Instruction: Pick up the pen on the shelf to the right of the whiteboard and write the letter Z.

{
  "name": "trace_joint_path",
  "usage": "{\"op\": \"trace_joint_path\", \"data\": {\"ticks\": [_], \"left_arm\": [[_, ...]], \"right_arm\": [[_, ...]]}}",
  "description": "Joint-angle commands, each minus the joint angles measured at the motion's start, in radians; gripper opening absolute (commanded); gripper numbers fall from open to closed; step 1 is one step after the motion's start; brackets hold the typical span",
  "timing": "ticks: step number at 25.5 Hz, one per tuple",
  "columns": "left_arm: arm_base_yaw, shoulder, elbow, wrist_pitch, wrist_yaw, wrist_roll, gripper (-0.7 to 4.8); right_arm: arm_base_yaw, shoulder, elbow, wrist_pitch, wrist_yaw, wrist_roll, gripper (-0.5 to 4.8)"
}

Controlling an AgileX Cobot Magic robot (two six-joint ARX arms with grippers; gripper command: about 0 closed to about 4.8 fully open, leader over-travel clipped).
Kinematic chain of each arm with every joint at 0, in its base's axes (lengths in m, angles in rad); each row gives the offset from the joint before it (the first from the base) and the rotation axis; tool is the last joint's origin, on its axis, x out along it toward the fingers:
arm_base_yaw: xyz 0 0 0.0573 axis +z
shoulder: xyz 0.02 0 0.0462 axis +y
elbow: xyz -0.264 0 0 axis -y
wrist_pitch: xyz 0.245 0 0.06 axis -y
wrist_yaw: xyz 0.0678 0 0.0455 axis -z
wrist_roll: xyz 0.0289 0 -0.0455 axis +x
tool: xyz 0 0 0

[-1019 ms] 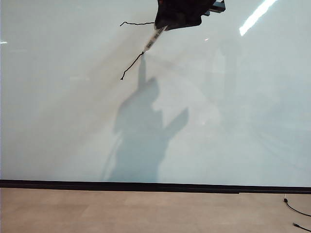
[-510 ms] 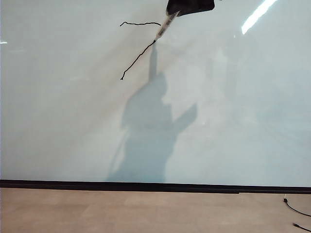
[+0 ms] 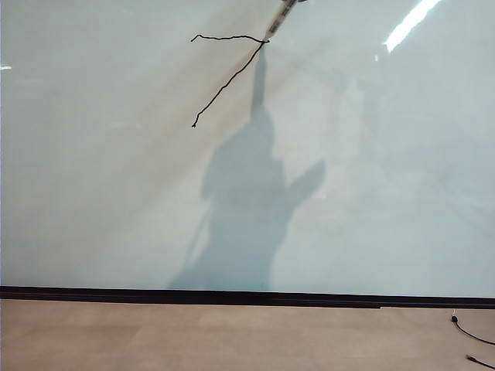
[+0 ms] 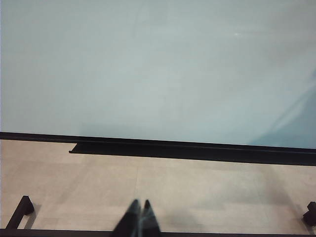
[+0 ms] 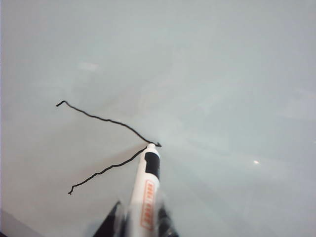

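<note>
Markings on the pen and board

We see orange lettering along the pen [image 5: 146, 197] barrel, too blurred to read; on the whiteboard [image 3: 371, 193] stands an unfinished letter Z [image 3: 229, 73], top and diagonal strokes only.

There is one whiteboard [image 3: 371, 170] and one pen [image 5: 146, 190], its tip on that board. Two black strokes [image 3: 228, 77] are drawn on the whiteboard, joined at one corner. Below the whiteboard, one thin cable [image 3: 470, 334] lies on the floor, perhaps two pieces.
</note>
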Motion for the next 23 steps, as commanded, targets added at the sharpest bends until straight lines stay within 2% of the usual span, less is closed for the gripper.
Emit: {"op": "trace_joint_path", "data": {"ticks": [1,4,7,10,12,15,23], "left_arm": [[0.000,0.000,0.002,0.005,0.000,0.005,-0.04],[0.000,0.000,0.002,0.005,0.000,0.005,-0.04],[0.000,0.000,0.002,0.005,0.000,0.005,-0.05],[0.000,0.000,0.002,0.005,0.000,0.005,-0.04],[0.000,0.000,0.002,0.005,0.000,0.005,-0.05],[0.000,0.000,0.002,0.005,0.001,0.005,-0.05],[0.000,0.000,0.002,0.005,0.001,0.005,-0.04]], "right_arm": [[-0.003,-0.012,0.005,0.016,0.025,-0.005,-0.06],[0.006,-0.013,0.005,-0.011,0.000,-0.004,-0.06],[0.073,-0.012,-0.024,-0.012,0.010,-0.001,-0.06],[0.132,-0.002,-0.091,0.107,0.022,0.011,-0.06],[0.154,0.021,-0.130,0.177,0.018,0.063,-0.06],[0.162,0.071,-0.151,0.229,-0.006,0.123,-0.06],[0.171,0.233,-0.141,0.415,-0.045,0.157,-0.06]]}}
